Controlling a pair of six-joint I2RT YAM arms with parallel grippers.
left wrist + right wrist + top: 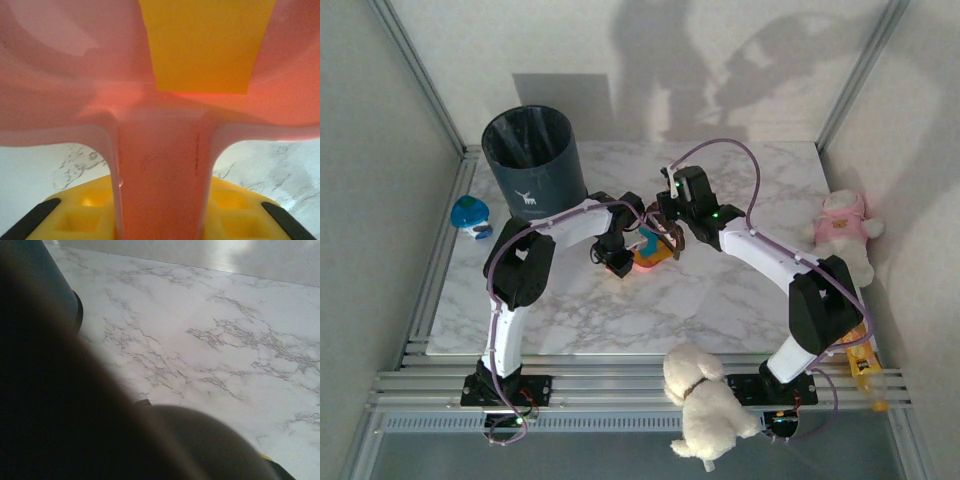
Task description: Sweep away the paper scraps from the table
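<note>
- The left gripper (pixel 623 262) is clamped on the handle (pixel 160 170) of the pink dustpan (pixel 655 252); in the left wrist view the handle runs straight down between the yellow fingers (pixel 80 220).
- The paper scraps (pixel 205 45) I can make out lie in the pan — one broad orange-yellow piece on its floor, and from above a patch of orange and teal at the same spot.
- The pan sits low over the middle of the table (pixel 720 290), just in front of the dark bin (pixel 532 165).
- The right gripper (pixel 672 232) hangs right beside the pan's far edge with its jaws closed on something. A dark blurred shape (pixel 60 405) crowds its own camera, perhaps a brush, and most likely the thing it holds.
- Step in hand, as I judge it: the gathering looks about finished and the emptying is not yet done.
- The next move calls for lifting the pan level so nothing slides off the open lip, carrying it over the bin's rim, then tipping it — with the right arm drawing clear first, since the two wrists are close together.
</note>
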